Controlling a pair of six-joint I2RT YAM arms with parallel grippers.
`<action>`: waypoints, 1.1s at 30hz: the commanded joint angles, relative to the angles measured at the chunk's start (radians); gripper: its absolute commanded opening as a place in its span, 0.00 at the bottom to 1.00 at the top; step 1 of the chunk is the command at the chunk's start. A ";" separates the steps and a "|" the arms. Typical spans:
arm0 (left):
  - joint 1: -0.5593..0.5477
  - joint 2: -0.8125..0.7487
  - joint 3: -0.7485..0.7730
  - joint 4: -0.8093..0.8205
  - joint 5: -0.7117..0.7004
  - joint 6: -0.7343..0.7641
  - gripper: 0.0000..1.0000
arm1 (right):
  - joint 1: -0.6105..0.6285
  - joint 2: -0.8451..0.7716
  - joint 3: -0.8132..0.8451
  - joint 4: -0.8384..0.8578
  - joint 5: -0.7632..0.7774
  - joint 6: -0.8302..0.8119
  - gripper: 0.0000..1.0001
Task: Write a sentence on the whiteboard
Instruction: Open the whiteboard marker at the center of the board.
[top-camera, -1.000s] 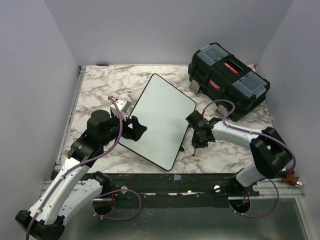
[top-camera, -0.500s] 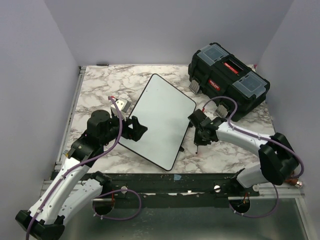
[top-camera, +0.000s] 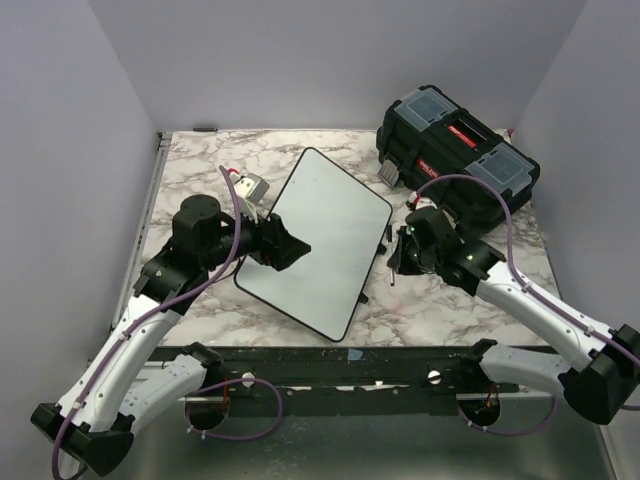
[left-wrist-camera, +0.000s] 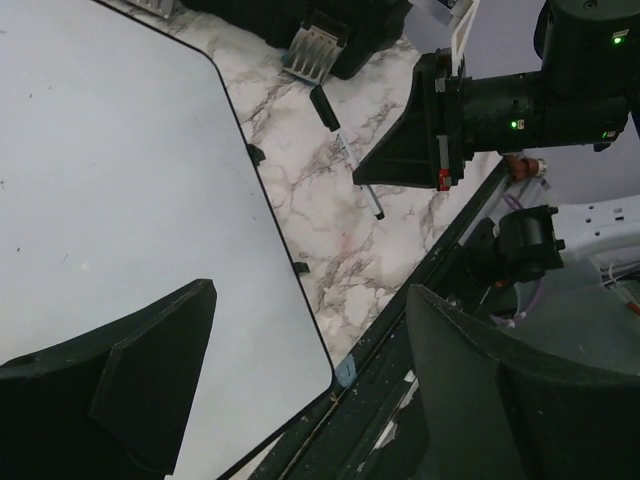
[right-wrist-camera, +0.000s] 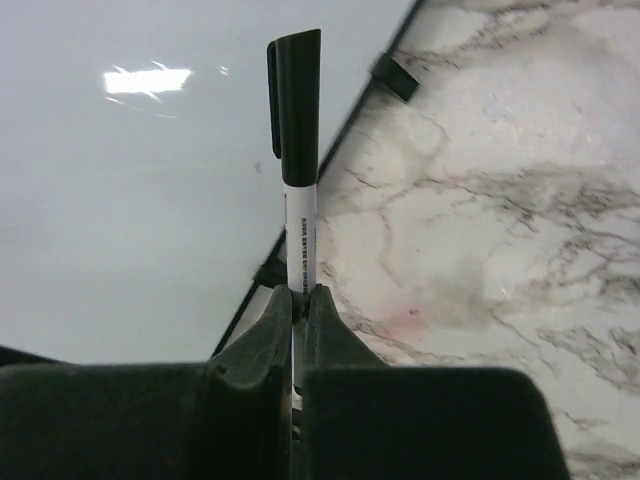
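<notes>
Where it lies askew, the whiteboard (top-camera: 325, 240) is white (black rim).

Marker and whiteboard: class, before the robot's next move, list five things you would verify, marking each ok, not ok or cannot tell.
1. Marker held firmly: ok. The right gripper is shut on its barrel.
2. Cap removed: not ok. The black cap is on.
3. Whiteboard ready for writing: ok. Its surface is blank.
4. Whiteboard steadied: not ok. The left gripper is open over the board's edge and is not gripping it.
5. Toolbox clear of the board: ok. It stands apart, far right.
</notes>
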 joint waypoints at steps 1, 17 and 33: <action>-0.006 0.054 0.090 -0.040 0.096 -0.038 0.77 | 0.006 -0.079 -0.014 0.142 -0.189 -0.113 0.01; -0.018 0.275 0.239 -0.051 0.335 -0.071 0.59 | 0.010 -0.256 -0.038 0.292 -0.512 -0.288 0.01; -0.079 0.443 0.365 -0.075 0.423 -0.050 0.52 | 0.031 -0.220 0.003 0.262 -0.631 -0.401 0.01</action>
